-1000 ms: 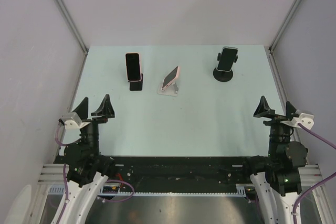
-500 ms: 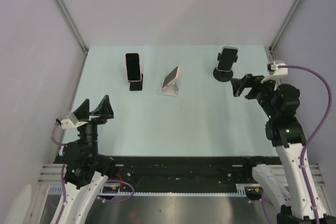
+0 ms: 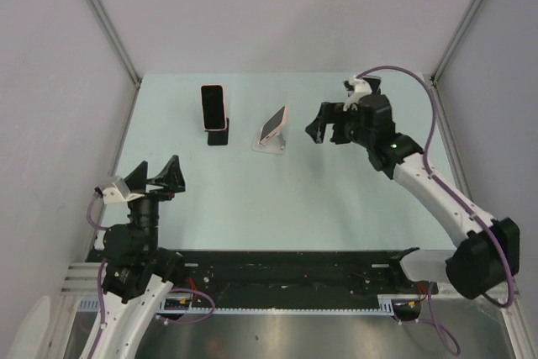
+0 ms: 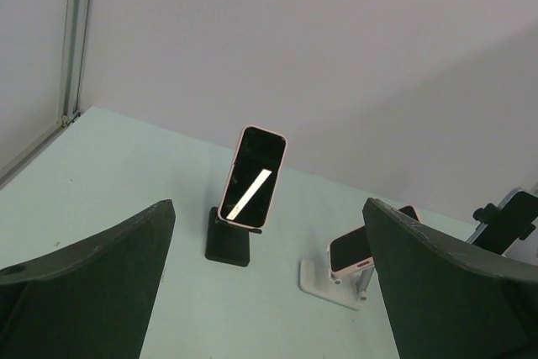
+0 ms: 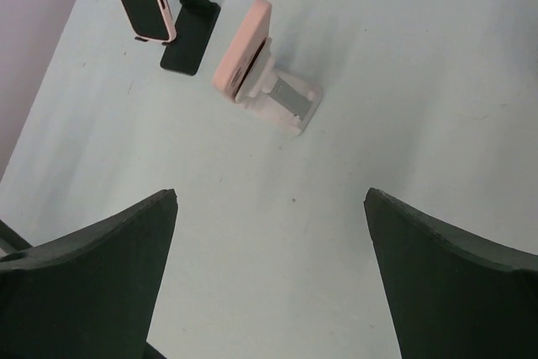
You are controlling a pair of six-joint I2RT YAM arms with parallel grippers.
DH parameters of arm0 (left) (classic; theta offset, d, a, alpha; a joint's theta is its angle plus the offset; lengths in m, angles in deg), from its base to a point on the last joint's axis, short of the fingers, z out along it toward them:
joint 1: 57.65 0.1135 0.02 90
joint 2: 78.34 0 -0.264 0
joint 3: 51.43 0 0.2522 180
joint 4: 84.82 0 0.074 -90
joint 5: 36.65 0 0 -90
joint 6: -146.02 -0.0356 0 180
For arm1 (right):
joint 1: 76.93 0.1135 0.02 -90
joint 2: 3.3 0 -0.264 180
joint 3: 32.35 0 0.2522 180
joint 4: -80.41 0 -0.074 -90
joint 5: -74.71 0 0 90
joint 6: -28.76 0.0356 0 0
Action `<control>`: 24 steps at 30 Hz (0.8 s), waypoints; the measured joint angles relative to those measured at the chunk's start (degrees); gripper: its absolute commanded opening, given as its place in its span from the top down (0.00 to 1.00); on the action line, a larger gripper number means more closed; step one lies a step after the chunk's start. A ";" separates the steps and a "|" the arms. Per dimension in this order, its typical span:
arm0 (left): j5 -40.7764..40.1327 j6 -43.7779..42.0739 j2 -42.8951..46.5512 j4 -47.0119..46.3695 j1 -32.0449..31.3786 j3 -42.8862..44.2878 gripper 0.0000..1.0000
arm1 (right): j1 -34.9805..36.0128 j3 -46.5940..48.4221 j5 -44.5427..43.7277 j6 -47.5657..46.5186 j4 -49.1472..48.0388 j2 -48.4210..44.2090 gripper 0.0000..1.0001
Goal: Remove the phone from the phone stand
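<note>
1. While the pink phone (image 3: 271, 125) leans on its white stand (image 3: 271, 145) on the table (image 3: 336, 199), the right hand (image 3: 326, 131) hovers just beside it, fingers spread wide, likely to straddle it.
2. Left hand (image 3: 156, 176), also spread, hangs near its base, well apart.

Left phone (image 3: 213, 105) seated on left stand (image 3: 218, 135), table (image 3: 336, 199) 11 o'clock. Middle phone (image 3: 272, 124) propped on middle stand (image 3: 269, 145), at its 3 o'clock. Right end effector (image 3: 328, 132) located 3 o'clock of middle stand, apart.
</note>
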 measured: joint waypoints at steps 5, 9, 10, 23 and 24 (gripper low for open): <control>0.02 -0.07 0.00 0.28 -0.72 0.00 0.00 | 7.48 0.68 -9.09 5.33 -4.52 8.46 0.07; 0.02 -0.09 0.00 0.33 -0.90 0.00 0.00 | 12.39 2.45 -17.92 8.72 -6.95 14.03 0.14; 0.02 -0.09 0.00 0.33 -0.94 0.00 0.00 | 13.51 3.02 -19.80 9.46 -7.69 15.28 0.15; 0.28 -0.11 0.00 0.50 -1.92 0.00 0.00 | 19.67 8.02 -34.07 14.64 -18.43 26.58 0.28; 0.28 -0.11 0.00 0.50 -1.99 0.00 0.00 | 19.78 8.81 -34.64 14.97 -18.43 27.54 0.29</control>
